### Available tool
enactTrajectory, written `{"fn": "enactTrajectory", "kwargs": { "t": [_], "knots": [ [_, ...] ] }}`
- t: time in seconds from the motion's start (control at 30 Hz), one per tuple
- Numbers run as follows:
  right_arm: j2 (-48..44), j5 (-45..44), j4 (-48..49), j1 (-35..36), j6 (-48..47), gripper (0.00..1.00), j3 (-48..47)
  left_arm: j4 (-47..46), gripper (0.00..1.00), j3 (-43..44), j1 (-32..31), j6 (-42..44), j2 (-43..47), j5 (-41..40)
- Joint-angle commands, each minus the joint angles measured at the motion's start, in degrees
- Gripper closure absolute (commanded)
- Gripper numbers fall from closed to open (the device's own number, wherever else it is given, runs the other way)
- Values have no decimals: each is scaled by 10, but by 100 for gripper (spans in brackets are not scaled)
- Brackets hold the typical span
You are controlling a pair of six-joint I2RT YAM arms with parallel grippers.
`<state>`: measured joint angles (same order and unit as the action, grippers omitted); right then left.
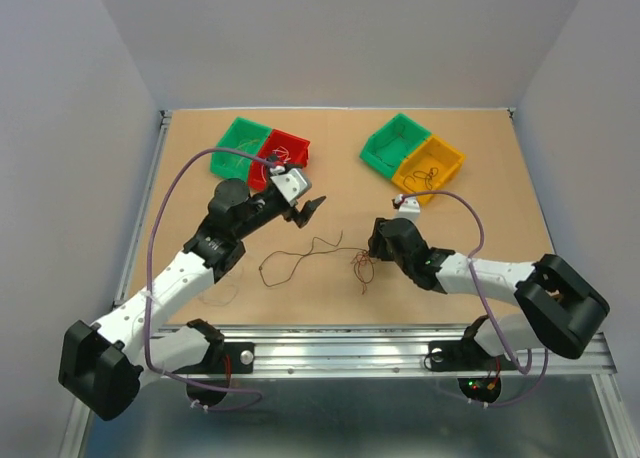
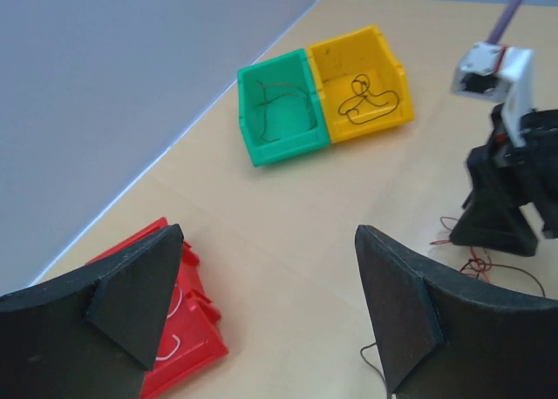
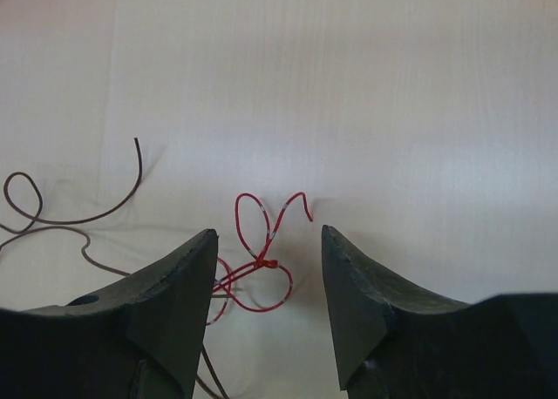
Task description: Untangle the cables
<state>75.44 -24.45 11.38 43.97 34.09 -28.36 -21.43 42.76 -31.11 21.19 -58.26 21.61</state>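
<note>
A tan surface (image 1: 480, 178) carries two robot arms and two pairs of small bins: green (image 1: 238, 146) beside red (image 1: 285, 153) at far left, green (image 1: 395, 143) beside yellow (image 1: 432, 165) at far right. The left pincer (image 2: 268, 242) is spread wide, holding nothing, near the red bin and apart from the cables. The right pincer (image 3: 268, 233) is also parted, low over the middle of the surface. A knotted red strand (image 3: 261, 255) lies between its fingertips, ungripped. A brown strand (image 1: 300, 253) trails leftward from that knot.
</note>
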Motion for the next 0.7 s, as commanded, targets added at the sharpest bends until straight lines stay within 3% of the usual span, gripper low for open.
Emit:
{"fn": "enactTrajectory", "kwargs": {
  "t": [0.0,0.17,0.2,0.23,0.43,0.67],
  "knots": [
    [50,-12,29,3,3,47,-51,-43,9,4,-49,24,-11,-41],
    [49,3,40,4,6,75,-39,-34,13,55,-119,31,-84,-113],
    [40,6,46,3,9,90,-33,-26,14,69,-135,29,-99,-118],
    [27,6,48,3,8,97,-27,-19,15,84,-140,19,-113,-121],
    [-102,-17,50,3,0,100,22,-43,19,131,-160,9,-188,-71],
    [-210,-25,70,2,-17,100,59,-179,19,-5,-162,24,-220,-24]
  ]
}}
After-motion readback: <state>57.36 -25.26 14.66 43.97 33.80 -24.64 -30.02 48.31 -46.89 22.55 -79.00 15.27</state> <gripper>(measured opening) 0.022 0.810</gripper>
